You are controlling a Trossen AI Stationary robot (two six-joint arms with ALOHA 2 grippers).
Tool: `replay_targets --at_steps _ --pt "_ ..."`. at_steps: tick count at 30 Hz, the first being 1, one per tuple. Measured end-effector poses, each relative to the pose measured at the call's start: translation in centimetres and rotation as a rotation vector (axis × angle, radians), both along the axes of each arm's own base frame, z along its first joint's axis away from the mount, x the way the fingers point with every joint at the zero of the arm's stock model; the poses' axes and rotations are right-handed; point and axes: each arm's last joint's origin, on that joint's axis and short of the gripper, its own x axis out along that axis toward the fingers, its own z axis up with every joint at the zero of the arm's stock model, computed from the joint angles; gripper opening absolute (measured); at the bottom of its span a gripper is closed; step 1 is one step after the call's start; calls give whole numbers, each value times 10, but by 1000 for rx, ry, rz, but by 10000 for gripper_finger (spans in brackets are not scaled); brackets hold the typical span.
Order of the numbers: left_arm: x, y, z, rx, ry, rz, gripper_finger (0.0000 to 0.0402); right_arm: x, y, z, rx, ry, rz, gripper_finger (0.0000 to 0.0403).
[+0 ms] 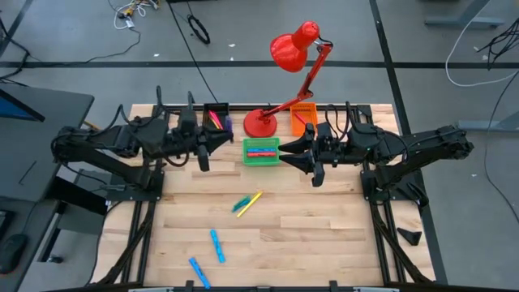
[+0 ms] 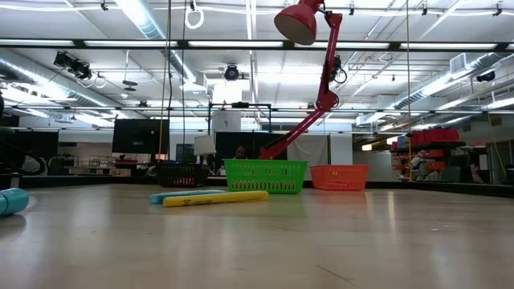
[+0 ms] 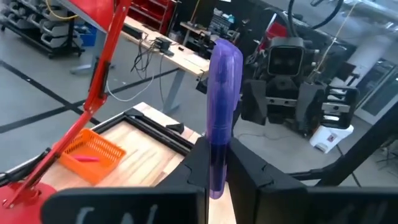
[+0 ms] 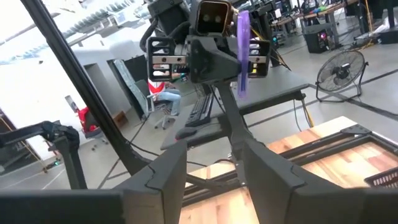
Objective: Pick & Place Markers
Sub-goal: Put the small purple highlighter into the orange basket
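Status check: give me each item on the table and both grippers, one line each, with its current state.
Left gripper: shut on purple marker, raised.
Right gripper: jaws open, empty, raised.
Green bin: holds markers.
Orange bin: holds one pink marker.
Black bin: holds markers.
Yellow marker: lying loose on table.
Blue markers: loose on table.

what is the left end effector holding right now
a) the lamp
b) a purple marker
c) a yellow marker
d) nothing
b: the left wrist view shows the left end effector shut on a purple marker that stands up between its fingers.
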Motion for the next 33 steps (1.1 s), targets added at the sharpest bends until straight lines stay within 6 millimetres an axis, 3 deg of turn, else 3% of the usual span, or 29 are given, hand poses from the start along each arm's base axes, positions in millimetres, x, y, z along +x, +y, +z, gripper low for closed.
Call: replay_targets --at_steps 5,15,23,33 --pt "14 0 -5 -1 -2 -30 34 0 -1 1 -40 10 -20 157" --pt "38 3 -5 8 -85 -78 34 7 -6 29 -179 126 -107 157" --pt "56 0 14 69 -53 -115 34 20 -12 30 -195 112 -134 157" --pt "87 1 26 123 -9 -159 34 21 -11 32 -188 93 -110 157"
